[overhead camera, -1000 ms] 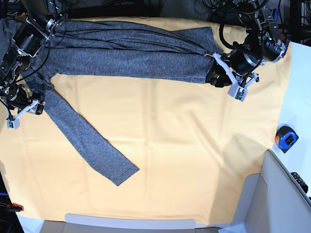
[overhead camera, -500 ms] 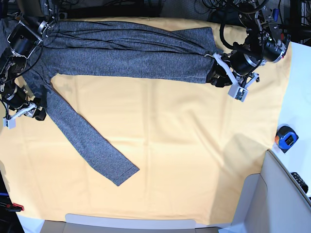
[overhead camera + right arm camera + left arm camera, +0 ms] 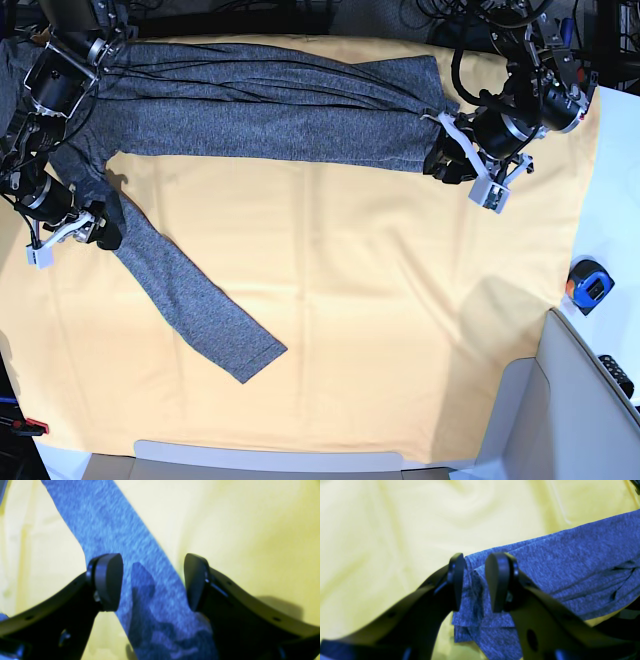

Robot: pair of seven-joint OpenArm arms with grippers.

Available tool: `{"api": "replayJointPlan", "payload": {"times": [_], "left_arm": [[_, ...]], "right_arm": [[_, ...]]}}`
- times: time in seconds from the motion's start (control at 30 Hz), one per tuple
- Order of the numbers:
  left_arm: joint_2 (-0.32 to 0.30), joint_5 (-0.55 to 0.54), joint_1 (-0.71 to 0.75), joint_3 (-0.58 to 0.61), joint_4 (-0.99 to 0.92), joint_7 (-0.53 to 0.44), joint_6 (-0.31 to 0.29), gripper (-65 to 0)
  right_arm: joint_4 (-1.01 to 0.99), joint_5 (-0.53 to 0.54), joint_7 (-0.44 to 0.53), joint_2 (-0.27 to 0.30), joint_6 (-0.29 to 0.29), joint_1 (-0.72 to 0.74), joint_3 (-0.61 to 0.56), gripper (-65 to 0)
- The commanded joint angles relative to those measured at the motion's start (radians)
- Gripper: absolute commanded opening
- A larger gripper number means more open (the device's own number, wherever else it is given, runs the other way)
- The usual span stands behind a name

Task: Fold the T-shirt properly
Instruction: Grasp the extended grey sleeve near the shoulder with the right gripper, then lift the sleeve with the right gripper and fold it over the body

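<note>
Now, left fingers (image 3: pixel 460 580) part open above T-shirt (image 3: pixel 260 120) hem corner, right fingers (image 3: pixel 107 580) apart, straddling sleeve (image 3: pixel 150 592), cloth-covered table (image 3: pixel 380 320)

The wide middle and near part of the cloth (image 3: pixel 380 320) lies bare, so my pincers can sweep there freely. The shirt (image 3: pixel 270 120) fills the far strip, and its sleeve (image 3: pixel 190 300) slants across the near left. A tape measure (image 3: pixel 588 283) sits at the table's right edge, beside a grey bin (image 3: pixel 570 400).
</note>
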Motion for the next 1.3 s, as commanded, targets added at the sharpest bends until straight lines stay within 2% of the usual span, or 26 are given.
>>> {"api": "replayJointPlan", "payload": {"times": [0.0,0.27,0.33,0.5,0.53,0.67,0.97,1.07,1.27], "left_arm": [[-0.007,-0.011,-0.006,0.000,0.015,-0.019,-0.003,-46.6],[-0.007,-0.014,-0.005,0.000,0.015,-0.019,-0.003,-46.6],[-0.007,-0.014,-0.002,0.000,0.015,-0.019,-0.003,-46.6],[-0.007,-0.016,0.001,0.000,0.015,-0.019,-0.003,-46.6],[-0.005,-0.016,0.001,0.000,0.015,-0.019,-0.003,-46.6],[-0.005,-0.016,0.001,0.000,0.013,-0.019,-0.003,-46.6],[-0.004,-0.016,-0.002,0.000,0.012,-0.019,-0.003,-46.6],[-0.004,-0.016,-0.003,0.000,0.001,-0.019,-0.003,-46.6],[0.005,-0.013,-0.003,0.000,-0.001,-0.021,-0.003,-46.6]], "right_arm": [[0.018,-0.048,-0.073,-0.004,-0.007,-0.014,-0.005,-26.0],[0.142,-0.052,-0.095,-0.033,-0.007,-0.060,-0.005,-27.6],[0.144,-0.052,-0.095,-0.035,-0.007,-0.060,-0.005,-33.7],[0.148,-0.054,-0.095,-0.038,-0.007,-0.060,-0.007,-62.5],[0.150,-0.054,-0.095,-0.038,-0.007,-0.060,-0.007,-65.0],[0.246,-0.054,-0.096,-0.036,-0.007,-0.084,-0.008,-65.0],[0.814,-0.052,-0.118,-0.046,-0.007,-0.299,-0.105,-65.0],[0.961,-0.054,-0.118,-0.070,-0.007,-0.379,-0.128,-65.0],[1.011,-0.046,-0.118,-0.089,-0.007,-0.498,-0.130,-65.0]]}}
